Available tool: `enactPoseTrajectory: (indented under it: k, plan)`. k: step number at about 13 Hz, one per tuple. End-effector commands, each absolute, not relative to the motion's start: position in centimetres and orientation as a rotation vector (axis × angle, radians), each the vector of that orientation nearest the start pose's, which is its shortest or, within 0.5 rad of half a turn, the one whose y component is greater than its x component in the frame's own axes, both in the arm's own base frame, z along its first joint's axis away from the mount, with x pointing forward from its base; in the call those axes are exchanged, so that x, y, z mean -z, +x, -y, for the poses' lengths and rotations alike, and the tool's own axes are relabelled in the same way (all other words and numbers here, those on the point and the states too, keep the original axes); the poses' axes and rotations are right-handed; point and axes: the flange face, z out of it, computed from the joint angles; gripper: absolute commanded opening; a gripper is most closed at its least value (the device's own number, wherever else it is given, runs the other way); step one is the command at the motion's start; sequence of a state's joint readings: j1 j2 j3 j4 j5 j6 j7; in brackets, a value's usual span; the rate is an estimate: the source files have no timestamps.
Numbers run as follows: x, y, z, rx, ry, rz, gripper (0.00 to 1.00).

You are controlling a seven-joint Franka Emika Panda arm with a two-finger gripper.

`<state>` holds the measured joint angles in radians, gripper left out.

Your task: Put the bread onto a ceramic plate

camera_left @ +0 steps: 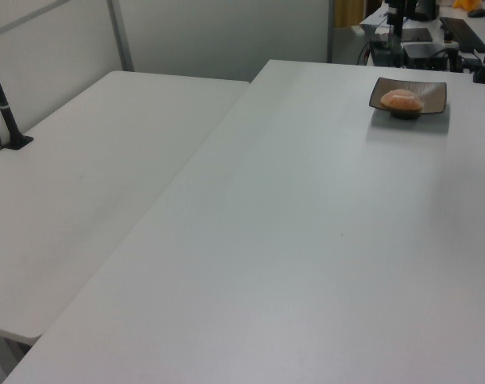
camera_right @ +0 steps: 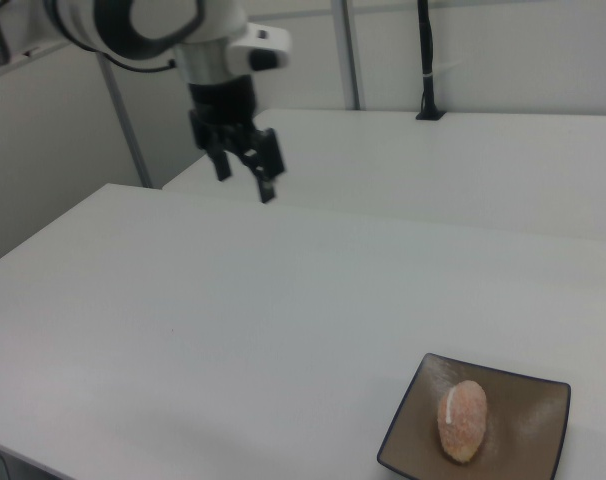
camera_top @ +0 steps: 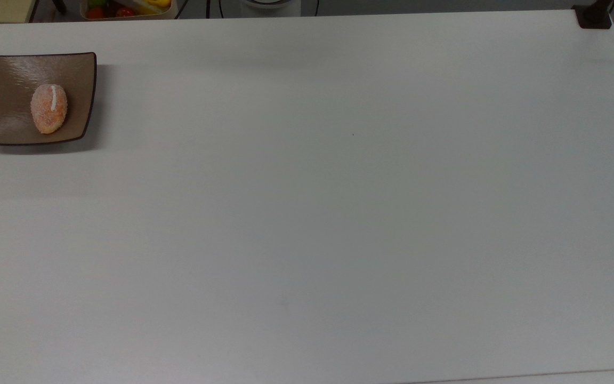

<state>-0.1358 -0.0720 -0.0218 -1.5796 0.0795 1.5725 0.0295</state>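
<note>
You had the bread (camera_top: 49, 108) lying near the middle of the ceramic plate (camera_top: 6, 118), white stripe up; your gripper (camera_right: 243, 175) hung above the table (camera_top: 339, 213), well apart from the plate, fingers spread wide and holding nothing.
</note>
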Motion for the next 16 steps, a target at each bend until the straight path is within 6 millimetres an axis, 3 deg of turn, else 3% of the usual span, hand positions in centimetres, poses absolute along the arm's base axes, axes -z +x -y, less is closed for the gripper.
enactPoseTrajectory:
  k: [1,2,5,11,16]
  plan:
    - [-65.9,52.4,0.0,0.053,-3.045,-0.226,1.00]
    - [-64.9,52.5,-2.4,0.031,-3.056,-0.208,1.00]
    - [-64.3,52.7,-4.6,0.019,-3.059,-0.141,1.00]
    - [-62.9,55.3,-4.5,0.177,-3.067,0.140,1.00]
    - [-62.1,55.9,-4.1,0.196,-3.090,0.131,1.00]
